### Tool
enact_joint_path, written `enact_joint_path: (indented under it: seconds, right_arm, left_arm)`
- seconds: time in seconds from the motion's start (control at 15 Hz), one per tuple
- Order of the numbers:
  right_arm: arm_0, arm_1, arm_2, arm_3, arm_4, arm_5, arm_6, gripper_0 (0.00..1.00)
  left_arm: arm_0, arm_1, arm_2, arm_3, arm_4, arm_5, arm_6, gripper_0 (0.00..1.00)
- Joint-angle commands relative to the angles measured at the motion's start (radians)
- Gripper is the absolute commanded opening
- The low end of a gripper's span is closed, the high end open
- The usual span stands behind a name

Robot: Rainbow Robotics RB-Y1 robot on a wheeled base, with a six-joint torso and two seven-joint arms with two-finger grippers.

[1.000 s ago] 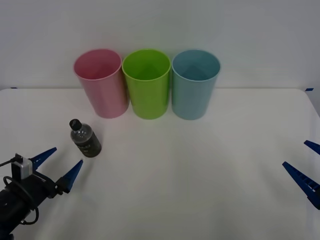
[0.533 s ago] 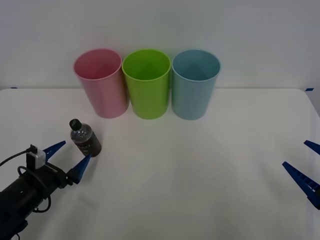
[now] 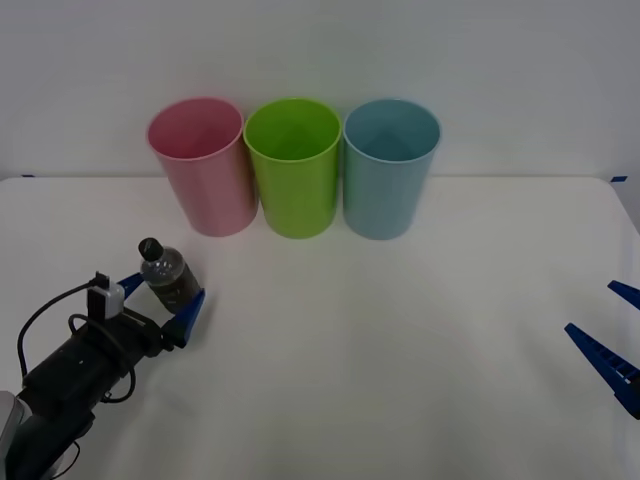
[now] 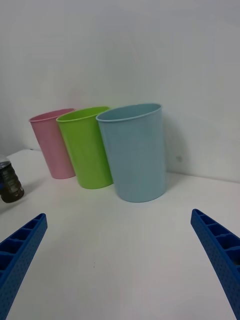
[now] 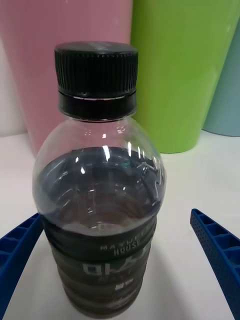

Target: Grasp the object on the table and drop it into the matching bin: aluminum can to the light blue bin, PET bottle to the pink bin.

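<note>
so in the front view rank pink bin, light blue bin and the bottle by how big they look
1. pink bin and light blue bin: look alike, no ranking.
2. PET bottle: clearly smallest, though nearer the camera.

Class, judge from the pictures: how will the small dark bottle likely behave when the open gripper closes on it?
The PET bottle looks mostly full, so probably heavy for its size. Its round, smooth body may slip or roll if tipped. Thin clear plastic could dent slightly between the left gripper.

Pink bin, lt blue bin, blk-capped bottle.
</note>
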Motion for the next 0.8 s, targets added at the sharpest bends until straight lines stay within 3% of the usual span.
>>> enact_joint_path:
  seconds: [0.07, 0.67, 0.73, 0.8]
  right_arm:
    - [0.000, 0.000, 0.000, 0.000, 0.000, 0.000, 0.000, 1.00]
    - [0.000, 0.000, 0.000, 0.000, 0.000, 0.000, 0.000, 1.00]
    - [0.000, 0.000, 0.000, 0.000, 0.000, 0.000, 0.000, 1.00]
    - [0.000, 0.000, 0.000, 0.000, 0.000, 0.000, 0.000, 1.00]
  left_arm:
    - [-0.045, -0.003, 0.008, 0.039, -0.032, 0.006, -0.004, 1.00]
    - [-0.094, -0.003, 0.003, 0.080, -0.036, 0.015, -0.007, 1.00]
    - [-0.094, -0.003, 0.003, 0.080, -0.036, 0.015, -0.008, 0.81]
    - [-0.094, -0.003, 0.003, 0.080, -0.036, 0.015, -0.010, 0.30]
